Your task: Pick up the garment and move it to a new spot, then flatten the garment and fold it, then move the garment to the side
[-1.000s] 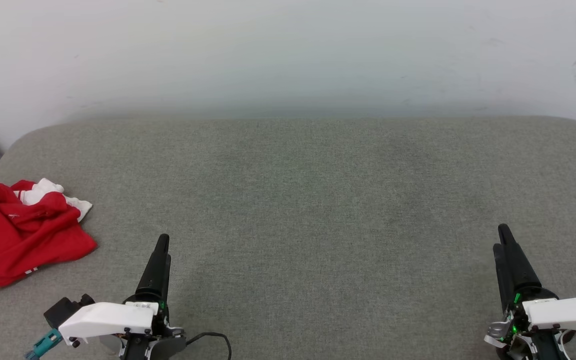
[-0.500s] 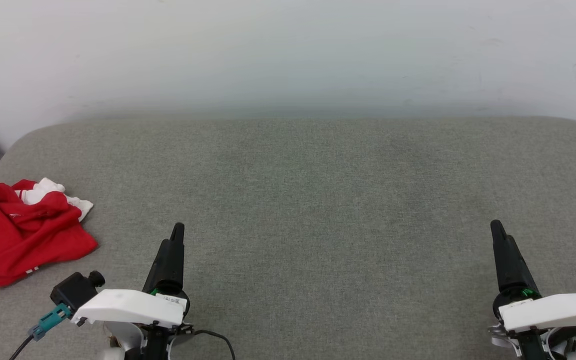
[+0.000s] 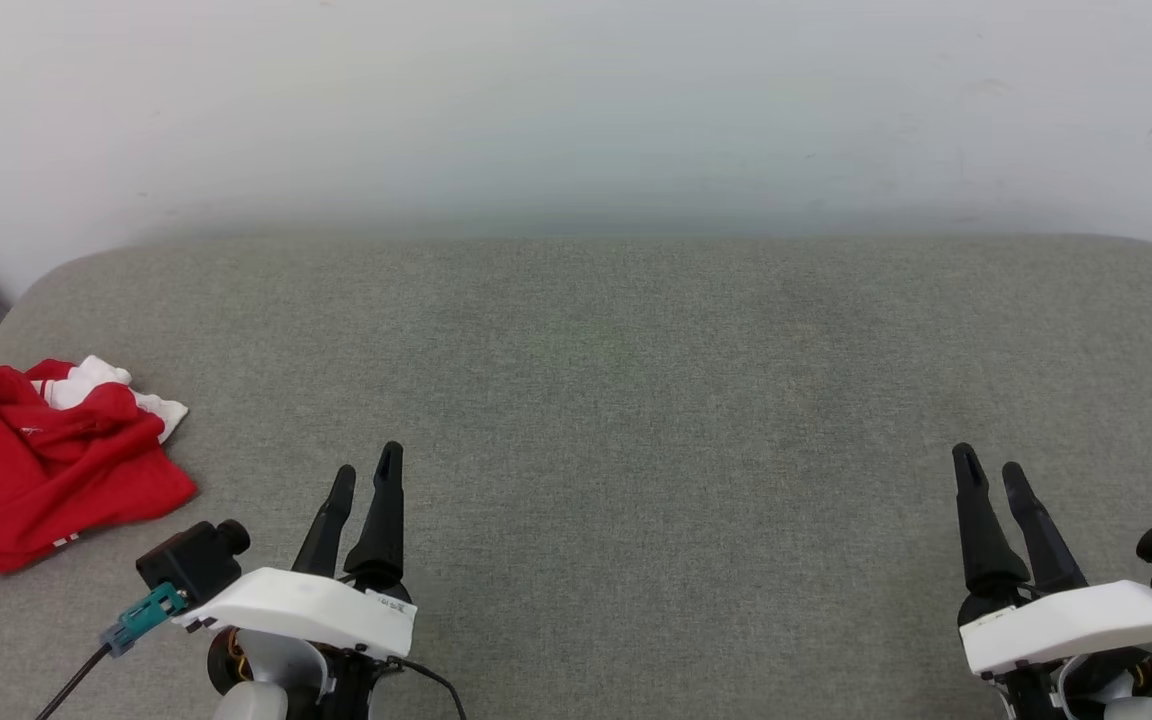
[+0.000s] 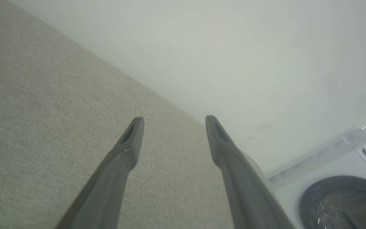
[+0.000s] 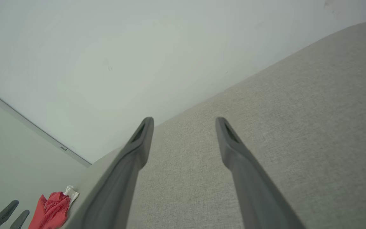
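Note:
The garment [image 3: 41, 465] lies crumpled in a red heap with a bit of white sleeve showing, at the far left edge of the grey padded surface [image 3: 616, 400]. It appears small in the right wrist view as the garment [image 5: 54, 210]. My left gripper [image 3: 366, 460] hovers open at the lower left, to the right of the heap and apart from it, with nothing between its fingers [image 4: 129, 143]. My right gripper [image 3: 988, 458] is open at the lower right, far from the cloth, its jaws holding nothing [image 5: 183, 119].
A white wall [image 3: 576, 110] rises behind the grey surface's far edge. A white washing machine [image 4: 338, 187] with a dark round door stands beyond the surface's end in the left wrist view. The left gripper's fingers [image 5: 3, 215] show at the right wrist view's lower left corner.
Both wrists have rolled, so each gripper now shows two separate fingers instead of one. The left gripper has drifted right, the right gripper slightly left. The garment has not moved.

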